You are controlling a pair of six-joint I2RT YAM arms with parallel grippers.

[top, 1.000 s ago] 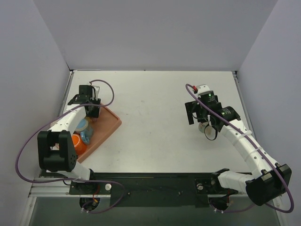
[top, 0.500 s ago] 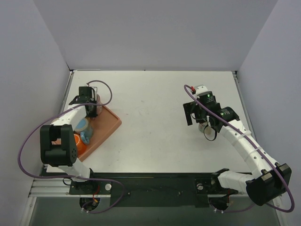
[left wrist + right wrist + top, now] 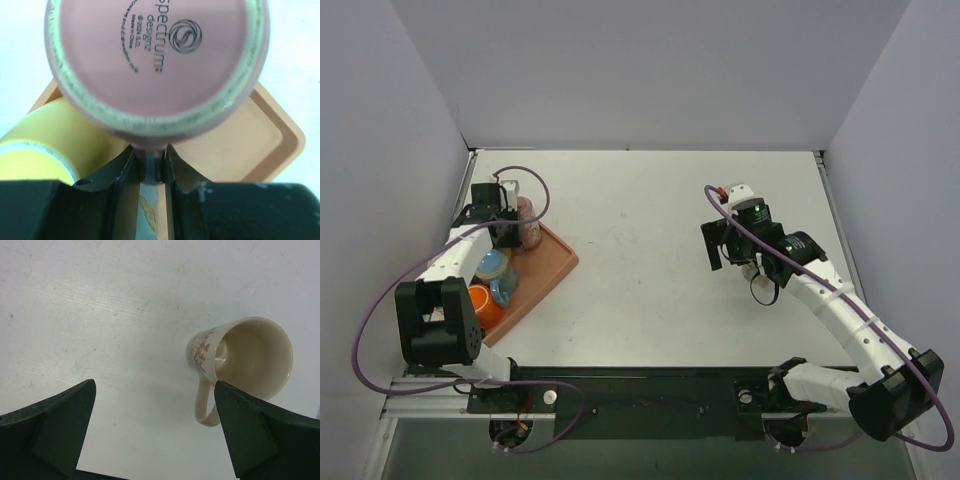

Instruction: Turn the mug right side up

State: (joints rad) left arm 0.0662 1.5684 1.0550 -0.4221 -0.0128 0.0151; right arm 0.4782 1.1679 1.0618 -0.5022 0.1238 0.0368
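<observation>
Left wrist view: pink mug (image 3: 155, 60) fills upper frame, base up, over tray (image 3: 260, 135). Left gripper (image 3: 149, 165) pinches what looks like its handle. Risk: thin grip slips during rotation, mug hits yellow cup (image 3: 50, 135) at left. Right gripper (image 3: 155, 440) is spread.

The base of the pink mug (image 3: 155, 60) reads "spectrum designz", "© 2024 S.D.", "Made in China".
</observation>
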